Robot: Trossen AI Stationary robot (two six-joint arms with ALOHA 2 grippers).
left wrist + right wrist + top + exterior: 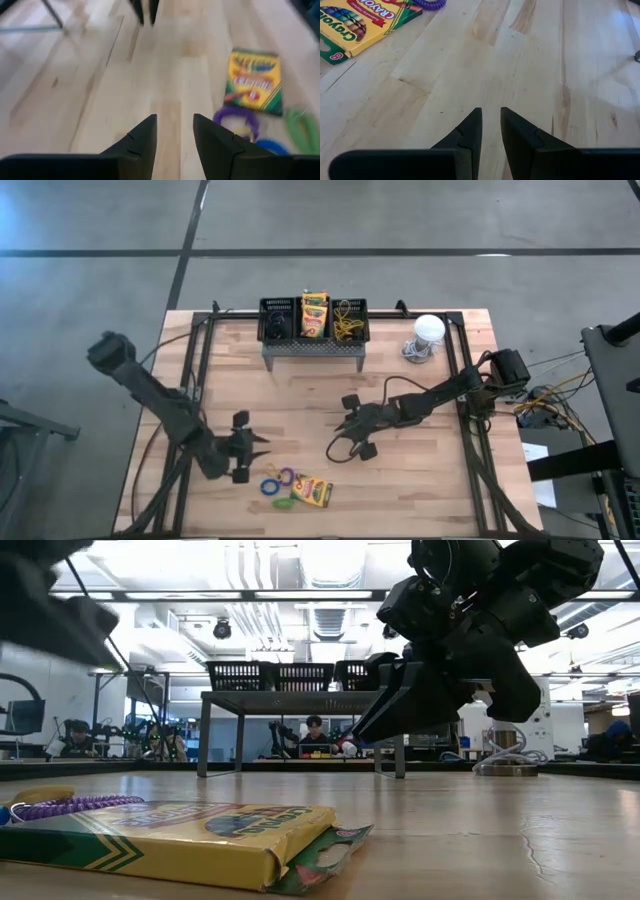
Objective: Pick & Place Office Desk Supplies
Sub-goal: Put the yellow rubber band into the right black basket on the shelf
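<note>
High view: left gripper (pixel 262 446) low over wood table (pixel 420 480), near front edge, fingers a bit apart, nothing in them. Just in front of it: purple loop (pixel 286 476), blue loop (pixel 270 487), green loop (pixel 283 503), and crayon box (pixel 312 491) lying flat beside the loops. Right gripper (pixel 340 427) near table middle, fingers close w/ a thin gap, holding nothing. At back: three black mesh bins (pixel 314 320) on grey metal stand (pixel 314 350); middle bin w/ a 2nd crayon box (pixel 314 313) standing up, right bin w/ yellow loops (pixel 347 328), left bin w/ smth dark, can't tell what. White round-topped thing (pixel 428 331) right of stand.

Low view: crayon box (pixel 170 840) flat on table up close, flap open. Purple loop (pixel 75 806) just behind it. Bins (pixel 290 675) far back on stand (pixel 300 725). One dark gripper hanging above table on the right. People sitting far off in room.

Left wrist view: fingers (pixel 140 145) spread a little, bare wood between. Crayon box (pixel 254 82) ahead, purple loop (pixel 237 117) touching it, blue loop (pixel 267 146) and green loop (pixel 300 127) near.

Right wrist view: fingers (pixel 470 132) nearly together, small gap, empty. Crayon box (pixel 357 22) and purple loop (pixel 427 4) well apart from them.
</note>
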